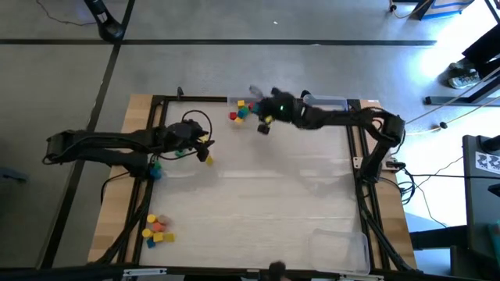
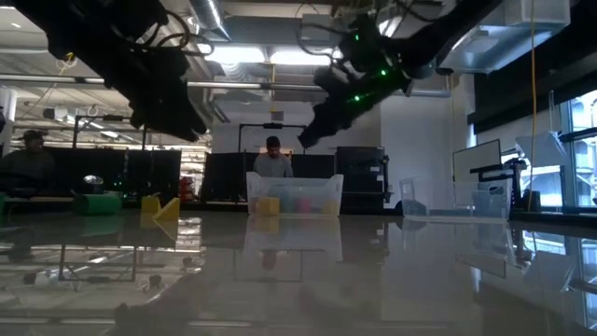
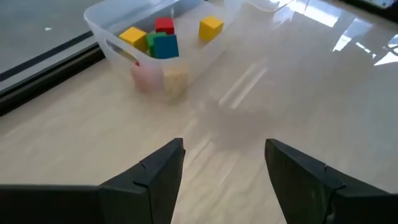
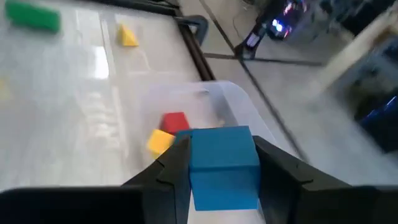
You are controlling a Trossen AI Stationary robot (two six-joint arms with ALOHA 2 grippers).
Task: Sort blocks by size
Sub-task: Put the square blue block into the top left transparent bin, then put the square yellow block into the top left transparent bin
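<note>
High view: the bench (image 1: 258,203) carries a cluster of blocks (image 1: 244,111) at roughly 12 o'clock along its far edge, inside a clear tray (image 1: 234,101), and a second cluster of small blocks (image 1: 157,229) at about 8 o'clock near the left front corner. The right gripper (image 1: 264,125) reaches in from 2 o'clock and hangs just beside the far cluster; the left gripper (image 1: 205,152) sits at 10 o'clock, with a yellow block (image 1: 208,158) just beside its tip and green and blue blocks (image 1: 155,168) under the arm. Low view: the right gripper (image 2: 312,135) hangs above the clear tray (image 2: 294,196), which holds yellow, red and pale blocks; a yellow wedge (image 2: 168,209) and a green cylinder (image 2: 98,203) stand on the bench at 9 o'clock. A person (image 2: 272,161) stands behind the tray, another person (image 2: 28,154) is at the far left. Left wrist view: the left fingers (image 3: 155,177) stand released, wide apart, with nothing between them, above bare bench; ahead lies the tray (image 3: 102,28) with yellow, red, blue-green blocks. Right wrist view: the right fingers (image 4: 171,174) are clenched on a blue block (image 4: 222,165), held over the tray (image 4: 242,115); a red block (image 4: 175,121) and a yellow block (image 4: 160,142) lie below it.
</note>
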